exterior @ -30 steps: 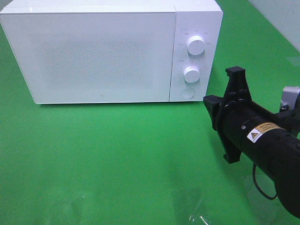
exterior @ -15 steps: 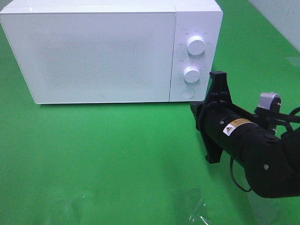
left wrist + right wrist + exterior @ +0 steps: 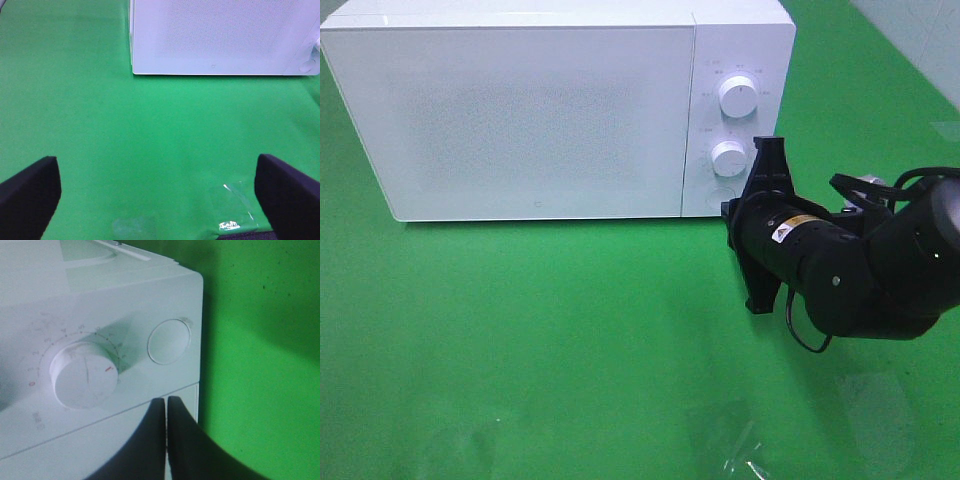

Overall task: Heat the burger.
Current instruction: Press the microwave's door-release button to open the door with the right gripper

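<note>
The burger is out of view. The white microwave (image 3: 540, 110) stands at the back with its door closed; the left wrist view shows its front (image 3: 220, 35). My right gripper (image 3: 730, 212) is shut with nothing in it, and its tips are close to the round button (image 3: 720, 198) under the two knobs. In the right wrist view the shut fingertips (image 3: 166, 401) sit just short of the panel, near that button (image 3: 169, 341) and the lower knob (image 3: 84, 375). My left gripper (image 3: 157, 187) hangs open over the green cloth, empty, and does not appear in the exterior high view.
The upper knob (image 3: 737, 95) and lower knob (image 3: 728, 158) sit on the microwave's right panel. A crumpled piece of clear film (image 3: 735, 450) lies on the green cloth near the front, also seen in the left wrist view (image 3: 235, 212). A pale wall (image 3: 920, 40) borders the back right.
My right arm has swung left and toward the microwave's control panel, bringing the shut gripper up to the round button. The microwave door stays closed.
</note>
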You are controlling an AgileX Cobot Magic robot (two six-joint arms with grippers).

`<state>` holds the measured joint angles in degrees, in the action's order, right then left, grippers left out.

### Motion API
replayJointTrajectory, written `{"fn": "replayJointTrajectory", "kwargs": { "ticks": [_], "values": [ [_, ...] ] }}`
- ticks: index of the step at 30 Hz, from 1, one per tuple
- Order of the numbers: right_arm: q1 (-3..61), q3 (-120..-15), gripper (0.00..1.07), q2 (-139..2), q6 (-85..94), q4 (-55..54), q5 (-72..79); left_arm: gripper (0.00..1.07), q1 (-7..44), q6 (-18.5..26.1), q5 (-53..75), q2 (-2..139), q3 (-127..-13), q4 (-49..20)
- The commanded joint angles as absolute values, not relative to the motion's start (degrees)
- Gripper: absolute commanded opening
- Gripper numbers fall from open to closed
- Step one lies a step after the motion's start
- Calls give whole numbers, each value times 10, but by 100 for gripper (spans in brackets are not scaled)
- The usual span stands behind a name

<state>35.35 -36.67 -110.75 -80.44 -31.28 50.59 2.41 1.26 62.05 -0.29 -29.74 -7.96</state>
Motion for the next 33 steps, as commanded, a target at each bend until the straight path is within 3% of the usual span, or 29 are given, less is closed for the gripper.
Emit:
{"fn": "replayJointTrajectory", "kwargs": {
  "ticks": [1,33],
  "values": [
    [343,-384,0,-1117,-809,-304,496,98,24,13,612,-13,-295,-84],
    [292,-497,0,-1215,-820,-303,478,98,24,13,612,-13,-295,-84]
  ]
}}
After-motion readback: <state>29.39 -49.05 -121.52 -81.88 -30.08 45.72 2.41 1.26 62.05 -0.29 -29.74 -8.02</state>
